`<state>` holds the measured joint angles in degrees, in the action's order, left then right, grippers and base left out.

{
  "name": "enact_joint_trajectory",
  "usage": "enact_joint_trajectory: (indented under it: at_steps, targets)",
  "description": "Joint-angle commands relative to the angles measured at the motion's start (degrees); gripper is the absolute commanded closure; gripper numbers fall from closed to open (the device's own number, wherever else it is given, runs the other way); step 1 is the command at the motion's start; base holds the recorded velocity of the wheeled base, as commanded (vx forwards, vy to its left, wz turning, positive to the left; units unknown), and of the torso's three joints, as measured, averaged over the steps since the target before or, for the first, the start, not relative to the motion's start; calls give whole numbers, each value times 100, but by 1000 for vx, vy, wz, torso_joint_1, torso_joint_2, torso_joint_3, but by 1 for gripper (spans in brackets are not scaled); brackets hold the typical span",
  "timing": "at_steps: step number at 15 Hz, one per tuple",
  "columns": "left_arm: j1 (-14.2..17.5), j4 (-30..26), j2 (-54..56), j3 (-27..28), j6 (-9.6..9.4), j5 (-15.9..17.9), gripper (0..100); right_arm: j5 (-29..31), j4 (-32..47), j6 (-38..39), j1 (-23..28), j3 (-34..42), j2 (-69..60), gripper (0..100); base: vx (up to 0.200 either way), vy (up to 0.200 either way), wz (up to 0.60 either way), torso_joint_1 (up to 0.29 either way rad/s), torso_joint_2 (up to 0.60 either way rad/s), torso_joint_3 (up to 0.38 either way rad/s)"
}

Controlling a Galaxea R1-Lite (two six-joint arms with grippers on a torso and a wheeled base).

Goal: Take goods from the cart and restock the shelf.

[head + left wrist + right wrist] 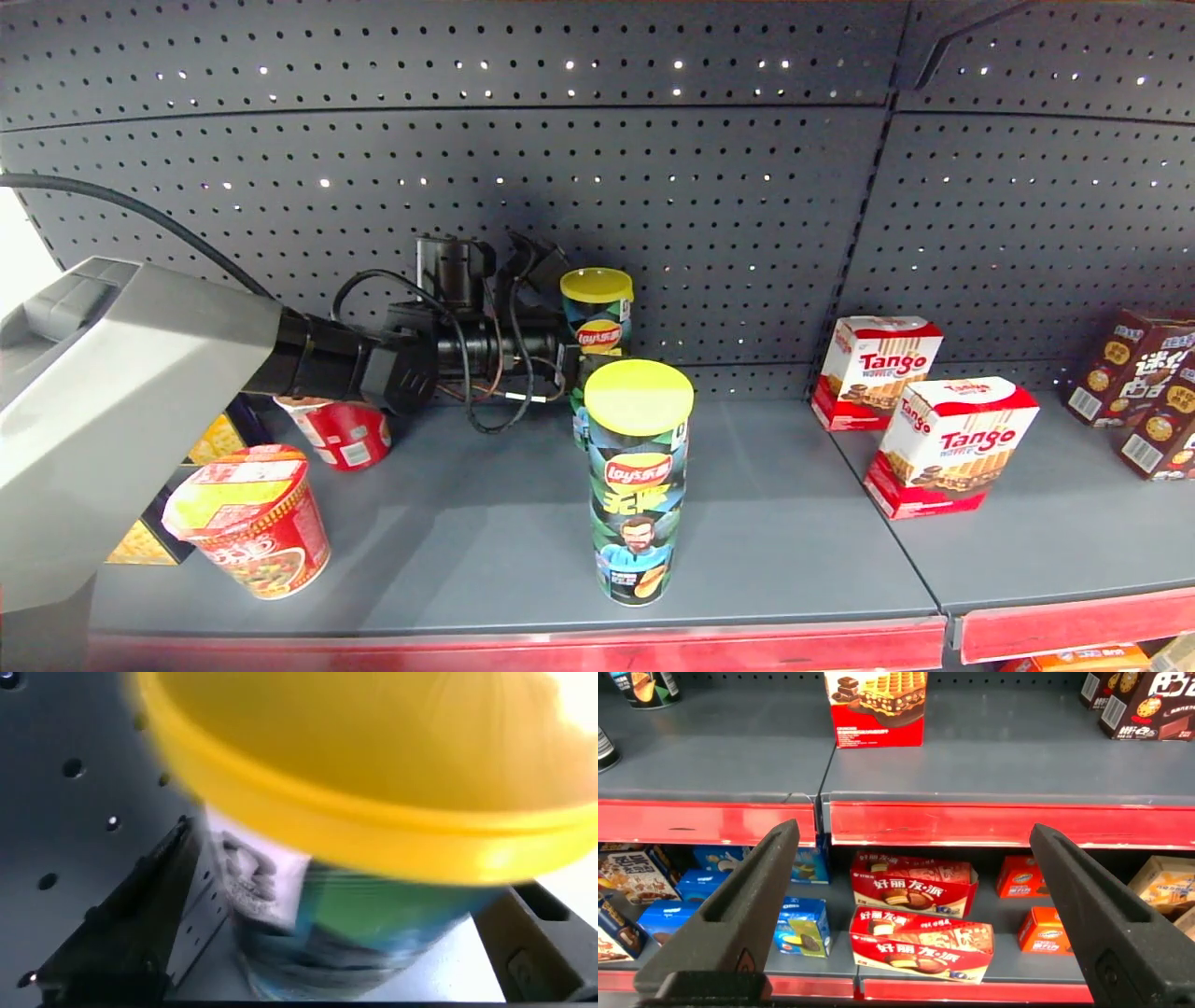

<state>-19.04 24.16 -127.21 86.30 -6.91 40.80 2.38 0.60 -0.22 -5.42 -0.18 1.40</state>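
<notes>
A tall chips can with a yellow lid [597, 313] stands upright at the back of the grey shelf [485, 541], close to the pegboard wall. My left gripper [577, 357] reaches in from the left and is open around it. In the left wrist view the can's lid [374, 775] looms large, with the can body [355, 933] between the dark fingers [140, 905]. A second identical can [639, 485] stands free near the shelf's front and hides the rear can's base. My right gripper [924, 924] is open and holds nothing, out in front of lower shelves.
Two red noodle cups [252, 518] [343, 431] sit at the shelf's left. Two red-and-white wafer boxes [873, 371] [952, 446] and dark chocolate boxes [1139, 387] are on the right. Red, blue, orange and brown snack boxes [915, 915] stand on the lower shelves.
</notes>
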Motion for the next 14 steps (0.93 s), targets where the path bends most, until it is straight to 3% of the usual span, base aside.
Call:
enact_joint_trajectory:
  at_steps: [1, 7, 12, 14]
  targets:
    - [-3, 10, 47, -78, -3, -2, 0, 0, 2, -4, -2, 1, 9, 0, 0, 0, 0, 0, 0, 0]
    - [85, 168, 328, -473, -3, -2, 0, 0, 2, 4, -2, 1, 9, 0, 0, 0, 0, 0, 0, 0]
    - [463, 185, 794, -922, -21, -2, 0, 0, 2, 4, -2, 1, 9, 0, 0, 0, 0, 0, 0, 0]
    - [586, 185, 935, -1106, -188, 7, 0, 0, 2, -4, -2, 1, 9, 0, 0, 0, 0, 0, 0, 0]
